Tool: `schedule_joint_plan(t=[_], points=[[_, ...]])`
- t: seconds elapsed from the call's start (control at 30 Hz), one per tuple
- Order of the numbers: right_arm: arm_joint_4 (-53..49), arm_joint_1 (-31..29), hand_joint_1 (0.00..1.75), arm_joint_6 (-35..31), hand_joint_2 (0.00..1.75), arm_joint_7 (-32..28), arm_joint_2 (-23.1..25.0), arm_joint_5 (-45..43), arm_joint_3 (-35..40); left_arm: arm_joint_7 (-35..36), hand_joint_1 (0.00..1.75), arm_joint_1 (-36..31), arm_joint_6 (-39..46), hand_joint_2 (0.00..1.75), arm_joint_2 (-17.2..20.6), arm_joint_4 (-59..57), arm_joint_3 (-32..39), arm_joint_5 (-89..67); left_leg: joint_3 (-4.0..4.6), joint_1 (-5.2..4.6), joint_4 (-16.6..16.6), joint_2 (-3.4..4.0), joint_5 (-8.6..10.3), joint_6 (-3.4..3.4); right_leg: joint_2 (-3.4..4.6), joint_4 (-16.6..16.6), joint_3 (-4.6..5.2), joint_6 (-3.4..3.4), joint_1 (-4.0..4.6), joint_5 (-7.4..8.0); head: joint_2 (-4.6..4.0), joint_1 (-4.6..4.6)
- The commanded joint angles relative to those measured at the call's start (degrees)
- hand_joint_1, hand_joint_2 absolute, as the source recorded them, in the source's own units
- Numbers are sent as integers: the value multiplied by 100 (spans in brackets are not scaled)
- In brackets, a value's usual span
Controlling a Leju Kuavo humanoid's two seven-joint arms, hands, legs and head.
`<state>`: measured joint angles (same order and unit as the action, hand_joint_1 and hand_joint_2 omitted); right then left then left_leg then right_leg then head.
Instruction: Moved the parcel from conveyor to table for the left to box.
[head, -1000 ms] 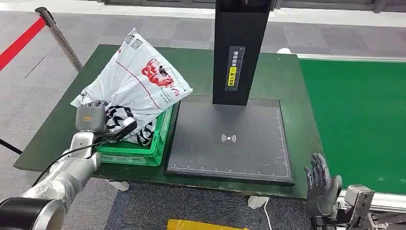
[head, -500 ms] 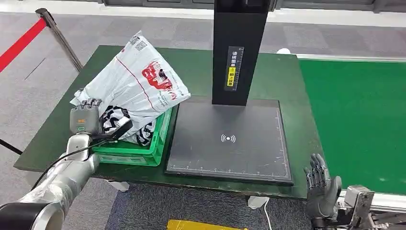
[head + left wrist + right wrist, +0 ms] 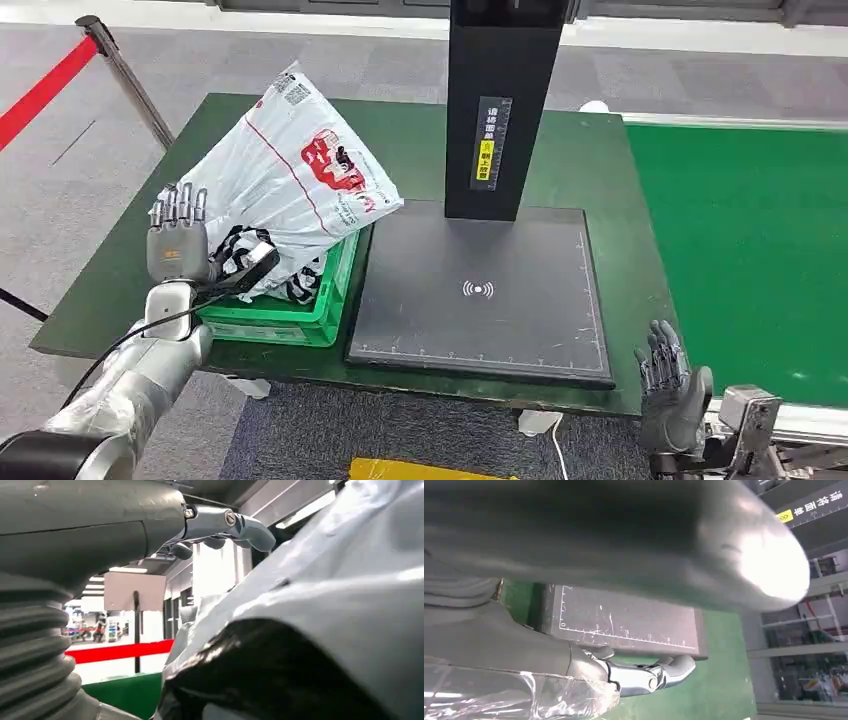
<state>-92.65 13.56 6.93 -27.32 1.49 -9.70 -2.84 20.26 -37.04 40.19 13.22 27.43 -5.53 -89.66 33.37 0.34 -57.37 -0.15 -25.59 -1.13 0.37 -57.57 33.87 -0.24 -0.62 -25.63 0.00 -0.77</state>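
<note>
Head view: the parcel (image 3: 300, 180) sits in the green crate (image 3: 300, 300) on the left of the table (image 3: 420, 140), leaning on the crate's far-right rim and sticking well above it. A black-and-white bag (image 3: 250, 255) lies under it in the crate. Your left hand (image 3: 175, 240) is at the crate's near-left corner, fingers straight up and spread, holding nothing. It is just beside the parcel; I can't tell whether it touches. The right hand (image 3: 672, 395) is low at the near right, off the table edge by the conveyor (image 3: 750, 260), fingers apart and empty. The scanner pad (image 3: 480, 290) is bare.

Left wrist view: fingers (image 3: 235, 525) are extended over grey parcel film (image 3: 350, 580), with a dark fold below. No grip shows.

Right wrist view: fingers (image 3: 649, 675) are loosely extended beside the pad's (image 3: 624, 620) right edge, nothing in them.

Judgement: the parcel looks to be in the crate but propped high. Pull the left hand back toward you and up, fingers kept clear of the film, so you don't snag it and tip the parcel onto the pad. Leave the right hand parked.
</note>
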Motion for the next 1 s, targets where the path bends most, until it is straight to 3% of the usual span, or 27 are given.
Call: schedule_joint_plan(t=[0.03,0.07,0.33,0.43,0.53,0.57,0.7,0.73,1.0], points=[[226,-152,0,-51,0,55,109,5,-107,65,0,334,-19,0,-223,570,104,-34,-2,0,4,-3,1,3,-5,6,-4,2,1,1,0,0],[245,-171,0,-50,0,64,121,21,-116,417,0,360,-19,0,-138,615,-225,-34,-3,0,10,-5,4,4,-9,13,-6,2,1,3,0,2],[144,-153,0,-61,0,88,234,100,-205,891,0,695,-19,0,-82,1459,-579,-34,4,4,7,-9,3,4,-14,14,-1,1,6,1,0,0],[76,-43,0,-38,0,156,282,167,-307,1880,0,994,-331,0,299,2384,-1600,-34,9,0,4,-9,1,3,-13,7,4,1,2,-2,0,0],[20,46,0,16,0,169,359,185,-419,1974,0,1239,-204,0,359,2839,-1428,-34,9,1,3,-6,-1,2,-10,5,7,1,2,-3,0,2],[-32,86,0,33,0,182,400,211,-452,1974,0,1326,-419,0,602,3166,-1308,-34,9,5,3,-7,-3,3,-12,9,4,0,6,-5,0,2],[-171,187,0,100,0,210,530,281,-611,1974,0,1836,-736,0,780,4158,-1075,-34,16,5,-1,6,-7,-1,2,3,17,-5,7,-7,0,2],[-202,220,0,131,0,223,554,305,-650,1974,0,1954,-978,0,1015,4430,-919,-34,17,3,0,11,-10,-8,11,2,26,-6,5,-5,0,2],[-169,221,0,172,0,234,573,326,-705,1974,0,2260,-1066,0,1134,4869,-600,-34,9,11,8,5,-15,-12,1,10,16,-11,15,-13,0,2]])
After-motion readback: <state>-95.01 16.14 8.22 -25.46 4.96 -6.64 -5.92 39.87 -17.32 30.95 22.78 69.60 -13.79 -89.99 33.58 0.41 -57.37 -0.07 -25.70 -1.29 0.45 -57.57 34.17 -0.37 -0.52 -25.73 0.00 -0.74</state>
